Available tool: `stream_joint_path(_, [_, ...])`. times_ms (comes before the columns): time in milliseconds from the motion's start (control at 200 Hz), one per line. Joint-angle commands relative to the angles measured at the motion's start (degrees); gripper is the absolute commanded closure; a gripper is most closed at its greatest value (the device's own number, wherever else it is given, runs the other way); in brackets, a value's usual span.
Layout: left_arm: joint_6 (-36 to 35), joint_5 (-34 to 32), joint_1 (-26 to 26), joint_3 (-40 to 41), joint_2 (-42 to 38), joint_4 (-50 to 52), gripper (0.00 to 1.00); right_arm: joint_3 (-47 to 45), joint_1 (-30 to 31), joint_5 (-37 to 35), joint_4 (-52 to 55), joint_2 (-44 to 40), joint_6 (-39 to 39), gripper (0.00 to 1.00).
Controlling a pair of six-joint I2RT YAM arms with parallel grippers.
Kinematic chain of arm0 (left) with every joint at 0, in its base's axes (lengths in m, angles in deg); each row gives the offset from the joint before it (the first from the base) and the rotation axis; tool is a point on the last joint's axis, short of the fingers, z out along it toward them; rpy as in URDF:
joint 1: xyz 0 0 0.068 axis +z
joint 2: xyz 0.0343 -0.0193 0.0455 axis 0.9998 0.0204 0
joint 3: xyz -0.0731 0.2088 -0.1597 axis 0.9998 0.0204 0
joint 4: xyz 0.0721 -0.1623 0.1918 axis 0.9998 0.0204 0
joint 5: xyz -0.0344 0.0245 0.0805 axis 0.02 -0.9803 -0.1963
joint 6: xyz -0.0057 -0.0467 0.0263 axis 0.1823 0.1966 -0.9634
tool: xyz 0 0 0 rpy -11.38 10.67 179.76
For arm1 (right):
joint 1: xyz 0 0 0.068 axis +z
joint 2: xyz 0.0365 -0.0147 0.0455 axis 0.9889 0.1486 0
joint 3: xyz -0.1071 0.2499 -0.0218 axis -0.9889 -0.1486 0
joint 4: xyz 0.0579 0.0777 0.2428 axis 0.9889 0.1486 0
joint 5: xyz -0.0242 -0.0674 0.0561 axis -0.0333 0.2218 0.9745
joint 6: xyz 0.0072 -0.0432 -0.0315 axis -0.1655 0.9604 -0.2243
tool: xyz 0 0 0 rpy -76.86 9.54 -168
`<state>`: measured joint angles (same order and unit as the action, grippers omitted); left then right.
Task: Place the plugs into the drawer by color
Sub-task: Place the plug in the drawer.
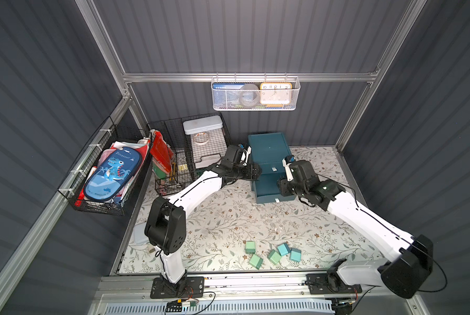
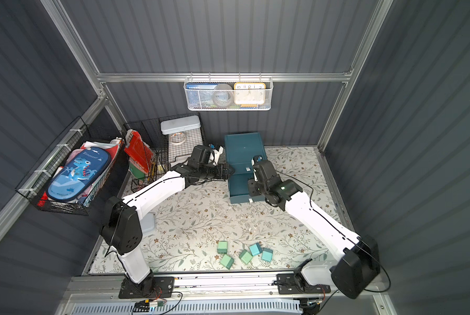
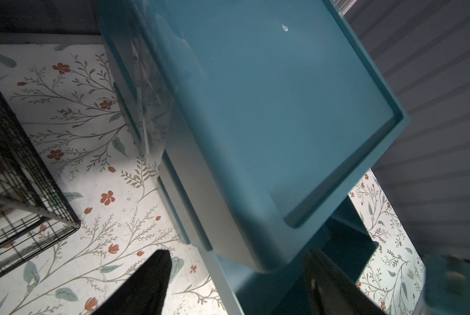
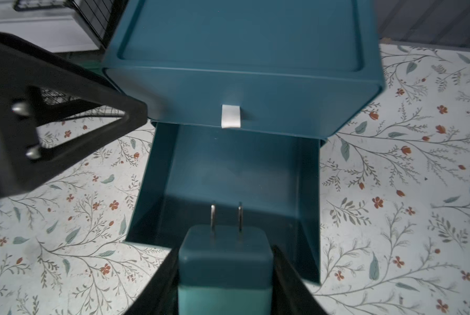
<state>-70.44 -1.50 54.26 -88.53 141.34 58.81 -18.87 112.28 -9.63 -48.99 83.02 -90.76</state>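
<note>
Your right claw (image 4: 225, 272) is gripping a teal-blue plug (image 4: 225, 251) by its two sides at the bottom centre of the right wrist view, with the prongs pointing ahead toward the drawer unit (image 4: 242, 81). The plug is hanging over the front end of the pulled-out drawer (image 4: 228, 174), which is jutting out beneath the shut front with the white pull tab (image 4: 230, 116). What is showing of the drawer's floor is bare.

You are, as I judge it, coming to the release. You should be carrying the plug further in toward the middle of the drawer's floor, then lowering it until it is almost resting there before spreading the fingers. A drop from this height risks the plug bouncing over the low front wall. Be watching the prongs, which are aiming at the shut front above and could catch on it.

Your left claw (image 1: 254, 172) is standing with its jaws parted at the unit's left front corner, in the centre of a top view. In the left wrist view one finger (image 3: 146, 286) is over the floral mat (image 3: 73, 152), clear of the unit, and I cannot tell whether the other is touching. It is well placed for bracing the unit against sliding.

Two more teal-blue plugs (image 1: 283, 249) and three mint green plugs (image 1: 250, 246) are waiting at the lower centre.
</note>
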Motion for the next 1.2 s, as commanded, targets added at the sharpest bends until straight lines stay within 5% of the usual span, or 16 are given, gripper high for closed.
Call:
stream_joint_path(0, [-1.16, 0.43, -0.15, -1.50, 1.07, 0.38, 0.19, 1.04, -2.24, 3.57, -0.44, 2.49, 4.06, 0.68])
stream_joint_path(736, [-1.47, 1.22, -0.15, -1.09, 2.00, -0.06, 0.18, 3.19, -6.48, -1.08, 2.66, 14.76, 5.08, 0.58])
stream_joint_path(1011, [-1.77, 1.22, -0.15, -1.64, 1.83, 0.36, 0.18, 5.69, -7.02, -1.51, 3.99, 16.37, 5.14, 0.38])
stream_joint_path(1191, [-1.74, 0.94, -0.15, -1.65, 1.90, 0.38, 0.18, 10.46, -6.97, 1.78, 8.09, 14.32, 5.25, 0.35])
